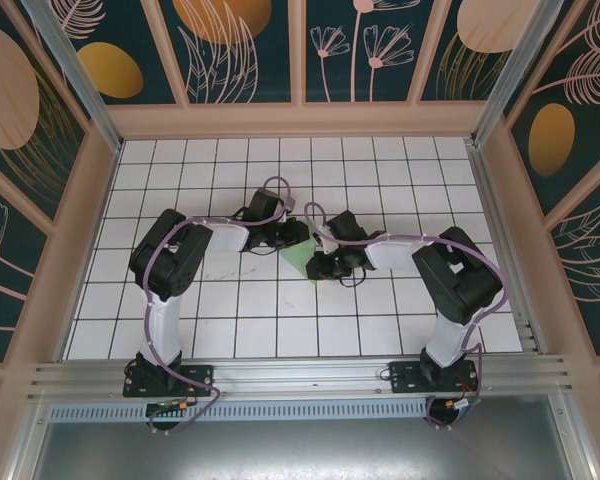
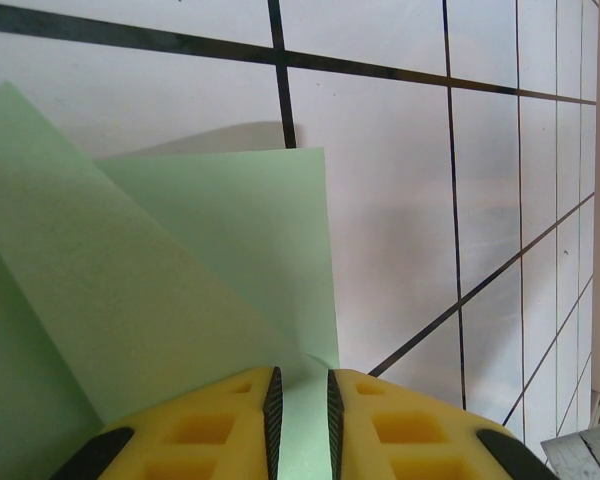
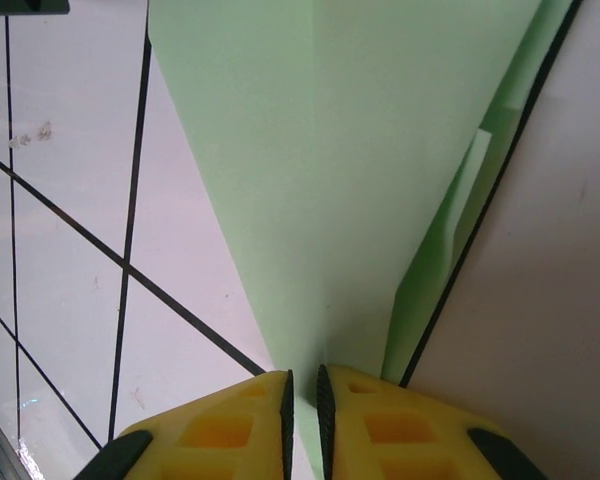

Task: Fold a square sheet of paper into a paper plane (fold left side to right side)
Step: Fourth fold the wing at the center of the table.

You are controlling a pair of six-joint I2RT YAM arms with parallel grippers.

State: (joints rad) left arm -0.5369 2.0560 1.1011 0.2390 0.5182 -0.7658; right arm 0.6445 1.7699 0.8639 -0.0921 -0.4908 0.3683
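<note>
Where the arms meet on the white gridded worktop, left fingers touch the thin pale-green paper sheet at 12 o'clock, right fingers at 5 o'clock.

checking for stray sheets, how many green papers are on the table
1: the green sheet of paper sits in the middle, under the left end effector and right end effector. More may be hidden.

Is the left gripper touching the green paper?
Touching. In the left wrist view, the left gripper touches the edge of the green paper with its two parted yellow fingers.
</note>
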